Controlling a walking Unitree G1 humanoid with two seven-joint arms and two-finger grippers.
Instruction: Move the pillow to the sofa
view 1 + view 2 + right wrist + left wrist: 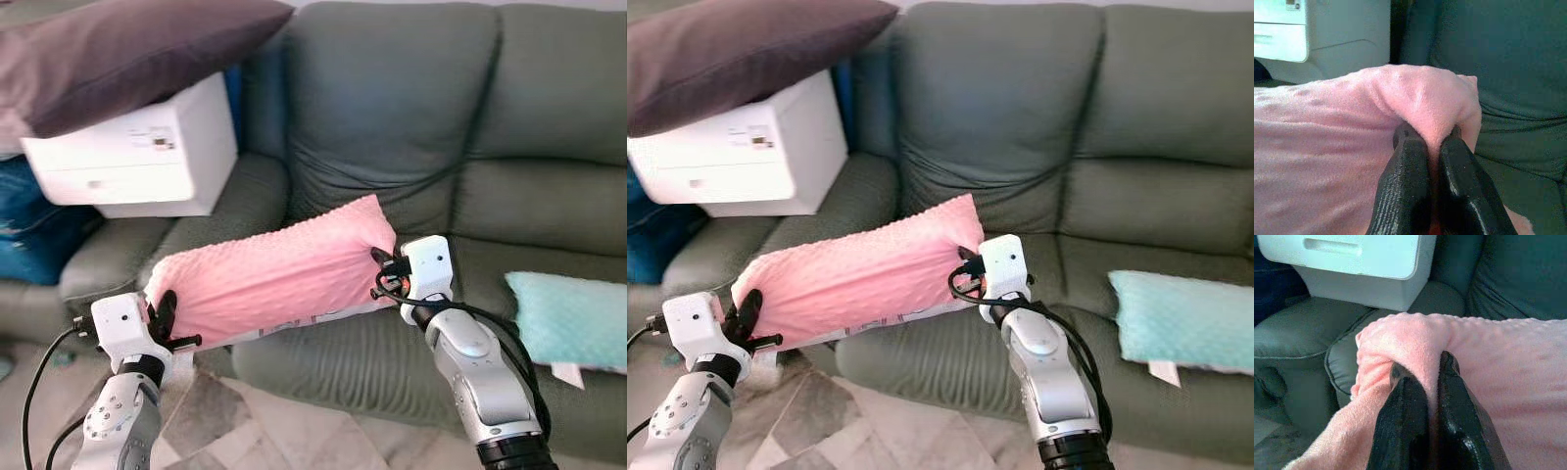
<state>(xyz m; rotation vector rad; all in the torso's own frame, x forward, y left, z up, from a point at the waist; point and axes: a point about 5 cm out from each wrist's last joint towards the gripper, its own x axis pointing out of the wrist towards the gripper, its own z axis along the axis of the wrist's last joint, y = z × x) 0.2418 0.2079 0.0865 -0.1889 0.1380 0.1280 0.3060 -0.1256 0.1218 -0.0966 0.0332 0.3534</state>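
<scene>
**Both grippers clamped on the pink pillow**

Left gripper (167,311) pinches one end of the pink pillow (274,274), right gripper (384,269) the other, fingers squeezed onto fabric. Pillow hangs above the sofa (392,127) seat's front edge. White box (147,152) sits on the armrest, under a dark cushion (118,54); teal cushion (568,318) lies at the seat's right end.

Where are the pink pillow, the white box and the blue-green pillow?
pink pillow (274,274), left eye view, middle of its fuzzy top.
white box (147,157), left eye view, its front face.
blue-green pillow (568,318), left eye view, middle of its cover, on the sofa seat.
</scene>
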